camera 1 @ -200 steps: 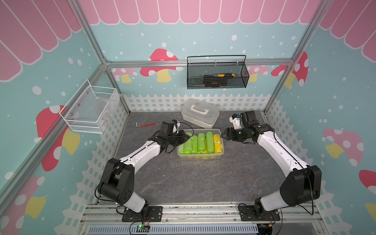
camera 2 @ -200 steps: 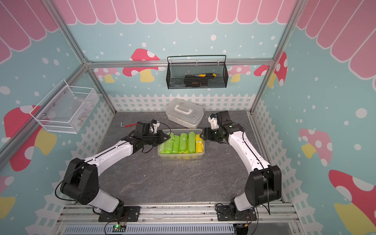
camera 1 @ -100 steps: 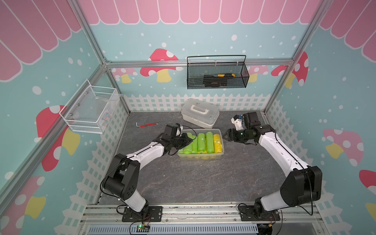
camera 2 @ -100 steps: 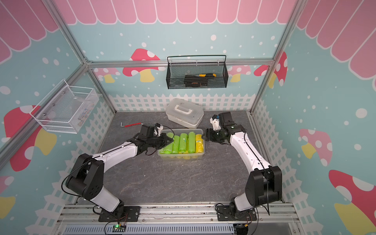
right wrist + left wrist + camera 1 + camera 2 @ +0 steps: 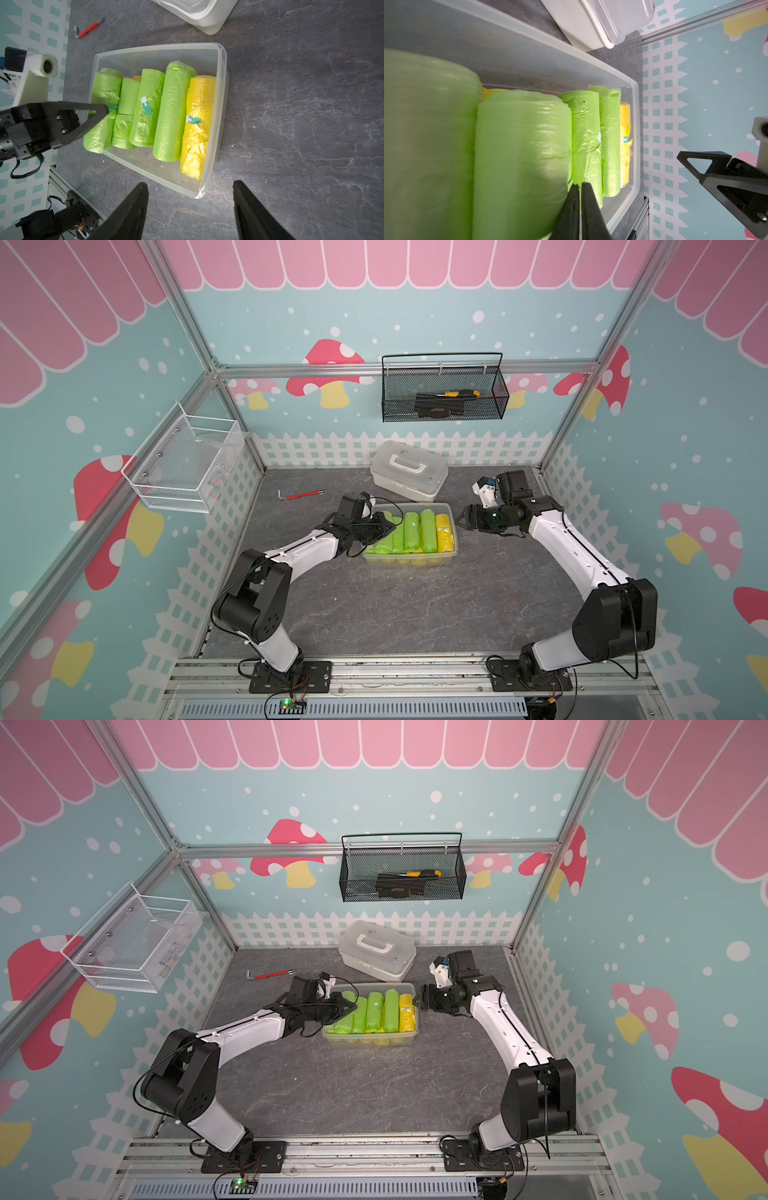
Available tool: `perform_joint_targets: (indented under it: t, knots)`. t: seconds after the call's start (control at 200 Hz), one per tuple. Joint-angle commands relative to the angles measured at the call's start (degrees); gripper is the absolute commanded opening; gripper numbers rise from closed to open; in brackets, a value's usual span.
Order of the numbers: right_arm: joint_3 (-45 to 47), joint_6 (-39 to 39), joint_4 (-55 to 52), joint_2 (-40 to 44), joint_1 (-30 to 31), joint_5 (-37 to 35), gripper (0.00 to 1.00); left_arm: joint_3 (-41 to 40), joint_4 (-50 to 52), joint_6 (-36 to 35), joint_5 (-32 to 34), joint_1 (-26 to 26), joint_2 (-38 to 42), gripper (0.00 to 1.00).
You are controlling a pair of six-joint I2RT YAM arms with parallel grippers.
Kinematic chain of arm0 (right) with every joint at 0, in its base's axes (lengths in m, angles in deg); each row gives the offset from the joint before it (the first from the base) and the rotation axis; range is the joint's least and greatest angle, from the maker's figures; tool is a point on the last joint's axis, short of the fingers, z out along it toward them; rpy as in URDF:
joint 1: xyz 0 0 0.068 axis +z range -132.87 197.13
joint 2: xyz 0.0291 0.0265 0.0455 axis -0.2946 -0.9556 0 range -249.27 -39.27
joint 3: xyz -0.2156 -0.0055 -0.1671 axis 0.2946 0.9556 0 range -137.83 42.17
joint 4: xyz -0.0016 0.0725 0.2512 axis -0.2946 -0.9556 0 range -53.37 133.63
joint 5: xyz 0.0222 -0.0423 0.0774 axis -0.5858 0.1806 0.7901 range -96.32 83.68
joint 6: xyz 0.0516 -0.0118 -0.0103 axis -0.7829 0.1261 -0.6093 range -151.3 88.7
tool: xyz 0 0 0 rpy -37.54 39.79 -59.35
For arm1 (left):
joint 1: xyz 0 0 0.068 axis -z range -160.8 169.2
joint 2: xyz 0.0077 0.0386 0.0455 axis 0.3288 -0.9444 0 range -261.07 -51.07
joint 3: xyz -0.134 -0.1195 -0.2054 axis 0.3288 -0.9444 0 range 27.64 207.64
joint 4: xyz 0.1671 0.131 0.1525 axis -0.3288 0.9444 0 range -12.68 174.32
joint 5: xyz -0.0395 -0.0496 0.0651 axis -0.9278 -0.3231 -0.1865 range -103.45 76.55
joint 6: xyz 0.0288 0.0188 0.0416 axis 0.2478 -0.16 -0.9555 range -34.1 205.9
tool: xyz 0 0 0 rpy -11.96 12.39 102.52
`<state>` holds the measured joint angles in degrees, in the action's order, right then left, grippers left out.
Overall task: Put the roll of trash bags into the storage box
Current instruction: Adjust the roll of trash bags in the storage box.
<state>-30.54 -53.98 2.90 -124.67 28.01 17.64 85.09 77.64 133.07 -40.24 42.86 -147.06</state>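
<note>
The storage box (image 5: pixel 409 563) (image 5: pixel 365 1041) is a clear tub in the middle of the floor, holding several green rolls of trash bags and a yellow roll (image 5: pixel 199 104). The leftmost green roll (image 5: pixel 104 87) (image 5: pixel 519 155) lies slanted at the box's left end, one end over the rim. My left gripper (image 5: pixel 392 526) (image 5: pixel 353 1006) (image 5: pixel 579 185) is shut with nothing in it, and its tips (image 5: pixel 106 110) touch that roll. My right gripper (image 5: pixel 459 522) (image 5: pixel 417 1000) (image 5: pixel 190 184) stands open just outside the box's right end, a corner of the rim (image 5: pixel 222 83) between its fingers' line of sight.
A frosted white case (image 5: pixel 409 472) (image 5: pixel 376 952) with a handle stands just behind the box. A red hex key (image 5: pixel 301 494) (image 5: pixel 88 28) lies at the back left. A black mesh basket (image 5: pixel 442 393) and a white wire basket (image 5: pixel 183 464) hang on the walls.
My left gripper has come down a little over the rolls at the box's left end. The right gripper has hardly moved and stays open.
</note>
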Motion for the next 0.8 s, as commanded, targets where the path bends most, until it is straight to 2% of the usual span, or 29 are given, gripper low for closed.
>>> perform_joint_targets:
  t: [0.0, 0.515, 0.796]
  knots:
    - [0.7, 1.0, -0.4, 1.2, -0.3, 0.5, 0.66, -2.1, 4.5, -0.6, 4.6, -0.5, -3.3, 0.10]
    - [1.8, 1.2, -0.6, 1.9, -0.5, 0.6, 0.66, -3.9, 1.2, 0.1, 5.1, 1.5, -5.9, 0.11]
    - [1.9, 1.3, -0.5, 2.2, -0.8, 0.6, 0.66, -3.3, 1.3, -0.4, 5.5, 1.5, -3.9, 0.12]
